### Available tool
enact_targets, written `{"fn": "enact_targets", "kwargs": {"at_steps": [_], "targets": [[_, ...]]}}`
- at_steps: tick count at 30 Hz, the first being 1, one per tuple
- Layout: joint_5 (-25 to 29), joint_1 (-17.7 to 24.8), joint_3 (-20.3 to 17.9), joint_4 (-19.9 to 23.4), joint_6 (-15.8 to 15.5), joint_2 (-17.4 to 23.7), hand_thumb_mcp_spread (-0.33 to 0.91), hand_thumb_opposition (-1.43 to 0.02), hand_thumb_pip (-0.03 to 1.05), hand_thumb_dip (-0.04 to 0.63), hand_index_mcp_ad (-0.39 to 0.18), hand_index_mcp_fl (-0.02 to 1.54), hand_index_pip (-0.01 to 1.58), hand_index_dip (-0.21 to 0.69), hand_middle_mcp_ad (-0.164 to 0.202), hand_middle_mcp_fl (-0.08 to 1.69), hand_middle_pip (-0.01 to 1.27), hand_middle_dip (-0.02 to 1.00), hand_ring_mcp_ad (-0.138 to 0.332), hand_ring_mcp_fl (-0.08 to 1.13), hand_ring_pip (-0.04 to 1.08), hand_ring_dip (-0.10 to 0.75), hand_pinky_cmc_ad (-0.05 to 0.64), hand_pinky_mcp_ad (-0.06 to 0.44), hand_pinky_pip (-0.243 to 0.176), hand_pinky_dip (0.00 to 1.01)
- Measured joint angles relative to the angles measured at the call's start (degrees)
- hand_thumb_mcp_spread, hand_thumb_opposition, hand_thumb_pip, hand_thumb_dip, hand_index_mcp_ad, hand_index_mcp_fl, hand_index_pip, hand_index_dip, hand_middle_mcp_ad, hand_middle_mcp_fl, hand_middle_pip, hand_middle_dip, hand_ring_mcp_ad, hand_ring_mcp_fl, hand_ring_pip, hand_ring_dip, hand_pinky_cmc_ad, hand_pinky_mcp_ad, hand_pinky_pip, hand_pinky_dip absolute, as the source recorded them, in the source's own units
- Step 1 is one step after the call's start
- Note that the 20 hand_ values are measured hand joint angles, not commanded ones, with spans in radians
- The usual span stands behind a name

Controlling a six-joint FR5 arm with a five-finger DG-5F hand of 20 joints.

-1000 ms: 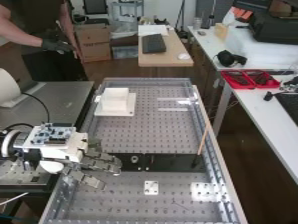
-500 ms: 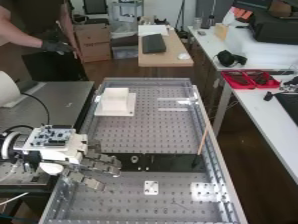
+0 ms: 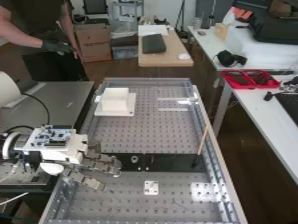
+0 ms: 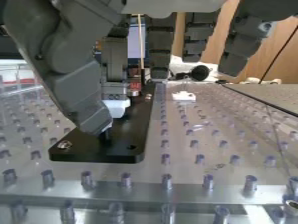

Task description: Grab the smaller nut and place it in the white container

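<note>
Honestly can't tell if my hand (image 3: 100,165) is clenched or loose, or whether it's got the smaller nut. It's low over one end of the black bar (image 3: 169,162); white container's (image 3: 115,102) farther up the bench.

Near the fingers (image 3: 100,164) stands the bearing (image 3: 134,159). Beyond their tips are a small white plate (image 3: 151,191) and a thin stick (image 3: 202,141); red trays (image 3: 239,87) sit well apart from them.

high view | black bar (image 3: 169,163) partly behind fingers (image 3: 101,165) | arm (image 3: 8,145) cut off by edge
</note>
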Motion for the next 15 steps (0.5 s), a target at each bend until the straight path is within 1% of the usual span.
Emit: {"fn": "enact_targets", "kwargs": {"at_steps": [15], "targets": [[0.1,0.1,0.3,-0.3,-0.8,-0.5,0.38,-0.81,0.80,0.206,-0.208,0.05,1.55,0.113,0.075,0.16,0.13,0.24,0.140,0.00,0.09,0.091,0.346,0.295,-0.021,0.18]]}}
